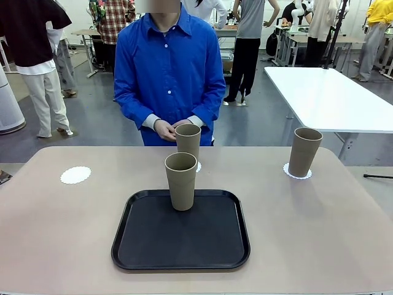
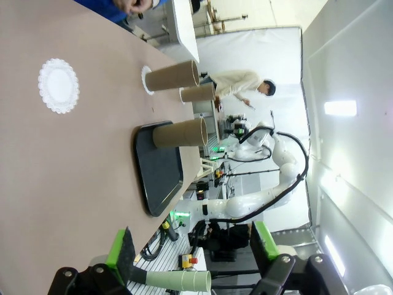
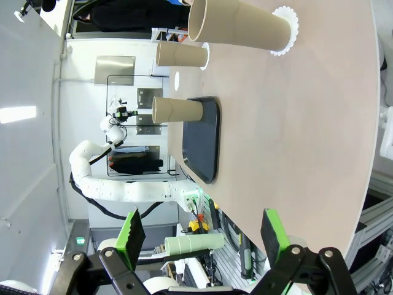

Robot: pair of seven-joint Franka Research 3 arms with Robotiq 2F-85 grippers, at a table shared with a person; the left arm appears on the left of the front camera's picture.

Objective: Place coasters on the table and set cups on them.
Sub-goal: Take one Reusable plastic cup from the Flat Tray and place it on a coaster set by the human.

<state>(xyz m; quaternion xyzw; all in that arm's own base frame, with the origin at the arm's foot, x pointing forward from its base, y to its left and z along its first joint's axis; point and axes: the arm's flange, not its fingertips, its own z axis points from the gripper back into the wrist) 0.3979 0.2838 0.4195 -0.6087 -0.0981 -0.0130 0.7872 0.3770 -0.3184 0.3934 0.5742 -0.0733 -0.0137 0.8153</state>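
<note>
While left end effector [image 2: 193,244] and right end effector [image 3: 202,232] hang released, I see a tapered khaki cup [image 1: 181,181] at twelve o'clock on the black rectangular tray [image 1: 184,243].

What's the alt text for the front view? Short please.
Three tan cups on a beige table: one on a black tray at centre, one on a coaster behind the tray, one on a coaster at right. A third coaster lies bare at left; a person in blue stands across, hands together.
</note>
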